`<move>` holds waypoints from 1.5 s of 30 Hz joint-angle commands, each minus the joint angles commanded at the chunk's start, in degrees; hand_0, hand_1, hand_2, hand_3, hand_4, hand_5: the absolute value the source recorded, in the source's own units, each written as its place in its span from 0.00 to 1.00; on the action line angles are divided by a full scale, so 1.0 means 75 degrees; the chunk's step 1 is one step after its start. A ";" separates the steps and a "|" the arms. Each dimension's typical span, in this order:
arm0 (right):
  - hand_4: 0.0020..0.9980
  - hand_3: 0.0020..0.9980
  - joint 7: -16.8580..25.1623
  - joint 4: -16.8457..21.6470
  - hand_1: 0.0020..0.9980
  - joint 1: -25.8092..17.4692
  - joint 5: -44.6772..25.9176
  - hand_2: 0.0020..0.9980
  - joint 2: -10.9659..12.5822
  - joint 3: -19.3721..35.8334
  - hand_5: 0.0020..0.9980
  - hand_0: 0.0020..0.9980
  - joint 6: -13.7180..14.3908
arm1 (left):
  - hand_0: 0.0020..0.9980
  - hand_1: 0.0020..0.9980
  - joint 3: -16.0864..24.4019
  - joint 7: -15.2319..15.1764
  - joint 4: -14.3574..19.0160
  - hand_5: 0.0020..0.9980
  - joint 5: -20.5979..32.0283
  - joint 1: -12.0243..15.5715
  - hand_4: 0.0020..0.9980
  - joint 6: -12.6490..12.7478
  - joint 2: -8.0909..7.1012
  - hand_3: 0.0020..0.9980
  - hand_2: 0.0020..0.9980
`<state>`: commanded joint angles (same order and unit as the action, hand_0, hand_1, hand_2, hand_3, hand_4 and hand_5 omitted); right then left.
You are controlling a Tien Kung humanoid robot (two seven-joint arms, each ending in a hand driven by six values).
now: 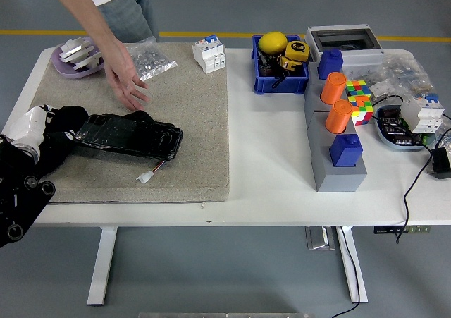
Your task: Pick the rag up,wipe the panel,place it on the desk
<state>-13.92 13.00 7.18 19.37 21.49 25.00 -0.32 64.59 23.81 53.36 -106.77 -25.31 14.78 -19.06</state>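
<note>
A black glossy panel [130, 135] lies on the beige mat [190, 120], with a white connector on thin wires [145, 177] trailing from its front edge. My left hand [53, 138] comes in from the lower left, white wrist showing, with its black fingers at the panel's left end. The fingers touch the panel's left edge and are in plain view. A person at the far side reaches an open hand [127, 82] down over the mat, just behind the panel, touching nothing.
At the mat's back sit a purple tray with white parts [74, 58], a bag of small parts [151, 58] and a white breaker [211, 53]. To the right stand a blue bin [280, 84], a grey block with orange cylinders [340, 112] and a colour cube [358, 96].
</note>
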 joint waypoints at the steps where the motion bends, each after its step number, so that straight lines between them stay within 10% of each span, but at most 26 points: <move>1: 0.94 0.56 0.0007 -0.0001 0.60 -0.0001 0.0002 0.62 0.0001 0.0014 0.47 0.74 0.0010 | 0.36 0.67 -0.0006 -0.0003 -0.0017 0.25 0.0000 -0.0004 0.89 0.0003 -0.0002 0.67 0.76; 32: 0.93 0.55 0.0143 -0.0015 0.60 -0.0029 0.0394 0.61 -0.0029 0.0614 0.46 0.74 0.0236 | 0.32 0.57 -0.0237 -0.0140 -0.0620 0.14 0.0007 -0.0190 0.84 0.0261 -0.0088 0.61 0.74; 33: 0.93 0.55 0.0145 -0.0015 0.60 -0.0028 0.0394 0.61 -0.0026 0.0621 0.46 0.74 0.0239 | 0.30 0.49 -0.0246 -0.0144 -0.0629 0.00 0.0008 -0.0192 0.78 0.0277 -0.0088 0.59 0.62; 45: 0.93 0.55 0.0169 -0.0023 0.59 -0.0029 0.0463 0.61 -0.0031 0.0729 0.45 0.74 0.0287 | 0.27 0.45 -0.0424 -0.0156 -0.0775 0.00 -0.0009 -0.0221 0.72 0.0409 -0.0065 0.55 0.56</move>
<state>-12.65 12.83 6.96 22.84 21.26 30.47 1.83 61.41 22.64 47.55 -106.84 -26.97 17.85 -19.54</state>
